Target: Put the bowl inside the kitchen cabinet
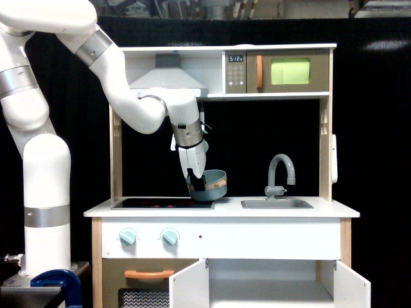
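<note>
1. Bench (334, 210) of a toy kitchen, white and flat, carries a black hob (154, 204) on the exterior view's left and a sink (277, 205) with a grey faucet (281, 172) on the exterior view's right, against a black backdrop.
2. A white robot arm (131, 106) reaches in from the exterior view's left, under the range hood (168, 79), with its hand (194, 186) pointing down over the hob's right edge.
3. The hand's dark fingers are pinched on the near wall of the bowl (210, 185), which hangs tilted just above the bench, its orange rim band facing the exterior view's right.
4. The bowl hangs over the hob's right edge, apart from the faucet.
5. Above, a shelf holds the microwave (279, 71) with a green window and an orange handle.
6. Below the bench front with two pale-blue knobs (128, 236), the kitchen cabinet (270, 285) stands with both white doors swung open, its white interior showing nothing inside.
7. The oven's orange handle (149, 274) sits to the exterior view's left of the cabinet.
8. Open space lies in front of the bench and between the faucet and the right wooden post (325, 151).
</note>
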Controlling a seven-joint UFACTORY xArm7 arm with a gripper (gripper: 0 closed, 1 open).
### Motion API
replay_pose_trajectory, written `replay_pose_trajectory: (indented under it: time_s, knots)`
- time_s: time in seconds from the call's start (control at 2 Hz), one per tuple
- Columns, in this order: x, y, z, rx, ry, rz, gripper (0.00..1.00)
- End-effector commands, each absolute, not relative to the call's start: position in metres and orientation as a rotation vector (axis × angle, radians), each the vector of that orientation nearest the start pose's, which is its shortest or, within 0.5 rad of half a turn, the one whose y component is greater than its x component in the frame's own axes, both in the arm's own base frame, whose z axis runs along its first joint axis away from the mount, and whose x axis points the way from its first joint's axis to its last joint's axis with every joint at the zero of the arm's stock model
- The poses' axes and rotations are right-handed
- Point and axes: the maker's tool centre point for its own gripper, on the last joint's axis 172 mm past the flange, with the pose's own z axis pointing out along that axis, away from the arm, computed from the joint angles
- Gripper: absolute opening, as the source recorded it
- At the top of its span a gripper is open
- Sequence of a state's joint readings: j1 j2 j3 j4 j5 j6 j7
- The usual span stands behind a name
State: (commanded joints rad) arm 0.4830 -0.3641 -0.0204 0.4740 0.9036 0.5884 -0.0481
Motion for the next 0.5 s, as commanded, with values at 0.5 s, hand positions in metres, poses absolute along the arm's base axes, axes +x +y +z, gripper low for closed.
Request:
replay_pose_trajectory:
  time_s: [0.5]
  knots:
    - [0.336,0.229,0.184,-2.505,0.249,-0.129,0.0]
